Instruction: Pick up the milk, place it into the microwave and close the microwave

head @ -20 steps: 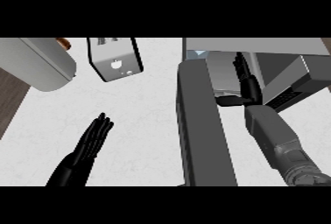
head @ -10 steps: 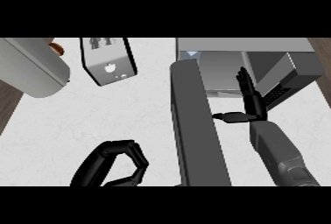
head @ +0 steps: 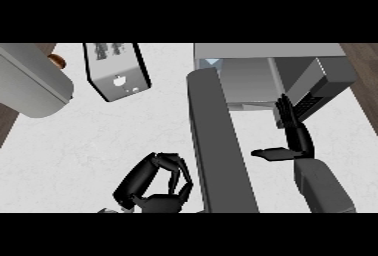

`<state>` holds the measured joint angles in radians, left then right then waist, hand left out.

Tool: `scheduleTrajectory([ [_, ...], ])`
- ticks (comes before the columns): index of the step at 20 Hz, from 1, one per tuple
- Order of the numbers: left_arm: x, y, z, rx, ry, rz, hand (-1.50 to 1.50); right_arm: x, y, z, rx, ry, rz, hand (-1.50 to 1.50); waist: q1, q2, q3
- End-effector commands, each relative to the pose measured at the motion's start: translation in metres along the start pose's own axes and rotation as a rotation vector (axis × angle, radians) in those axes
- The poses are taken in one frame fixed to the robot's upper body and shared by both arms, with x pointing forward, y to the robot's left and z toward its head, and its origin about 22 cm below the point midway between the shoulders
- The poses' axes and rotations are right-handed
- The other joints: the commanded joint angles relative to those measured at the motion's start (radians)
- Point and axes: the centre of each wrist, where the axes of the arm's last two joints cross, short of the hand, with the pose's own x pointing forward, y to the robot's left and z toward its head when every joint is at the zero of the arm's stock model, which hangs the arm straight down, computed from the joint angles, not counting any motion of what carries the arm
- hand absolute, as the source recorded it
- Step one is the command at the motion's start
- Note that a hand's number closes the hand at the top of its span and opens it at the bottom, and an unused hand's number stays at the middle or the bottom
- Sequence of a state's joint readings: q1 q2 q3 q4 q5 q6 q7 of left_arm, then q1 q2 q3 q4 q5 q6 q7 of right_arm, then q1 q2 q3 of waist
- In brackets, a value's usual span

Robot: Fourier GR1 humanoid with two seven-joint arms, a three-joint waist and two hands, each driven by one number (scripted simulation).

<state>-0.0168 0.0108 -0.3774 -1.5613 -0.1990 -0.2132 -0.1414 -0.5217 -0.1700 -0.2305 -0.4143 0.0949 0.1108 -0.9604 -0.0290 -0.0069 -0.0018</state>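
left hand (head: 155, 185), head view: at the lower edge of the counter (head: 96, 135), fingers curled inward toward the thumb, closed on nothing visible. it sits just left of the microwave door (head: 218, 145), which stands open and runs as a long dark slab from the microwave's front down to the lower edge of the view. the door lies between the two hands.

right hand (head: 295, 135): right of the door, in front of the microwave (head: 273, 75) opening. fingers straight and held together, pointing up toward the cavity; thumb spread out to the left. it holds nothing. the grey forearm enters from the lower right.

milk: cannot be made out with certainty. a small pale, bluish shape shows at the upper left corner of the microwave cavity, just above the door's top end; whether this is the carton cannot be told.

surroundings: a toaster (head: 116, 70) stands on the counter at upper left, tilted in the view, well apart from both hands. a large grey rounded body (head: 29, 82) occupies the far left edge, with a small brown object (head: 56, 61) just beside it. dark wood floor shows past the counter's right corner.
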Motion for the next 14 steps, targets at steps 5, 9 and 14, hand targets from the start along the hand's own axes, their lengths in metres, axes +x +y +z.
scheduleTrajectory([
  [5,-0.017,-0.031,-0.035,-0.123,0.067,-0.023,1.50,0.020,-0.028,0.038,0.011,-0.048,-0.004,-1.50,-0.021,-0.003,-0.001],
  [9,-0.034,-0.066,-0.030,-0.228,0.055,0.027,1.50,0.031,-0.033,0.064,0.008,-0.049,-0.015,-1.50,-0.019,0.001,-0.001],
  [14,-0.032,-0.092,-0.045,-0.288,0.079,-0.059,1.50,0.062,-0.050,0.079,-0.009,-0.091,-0.019,-1.50,-0.040,0.002,-0.002],
])
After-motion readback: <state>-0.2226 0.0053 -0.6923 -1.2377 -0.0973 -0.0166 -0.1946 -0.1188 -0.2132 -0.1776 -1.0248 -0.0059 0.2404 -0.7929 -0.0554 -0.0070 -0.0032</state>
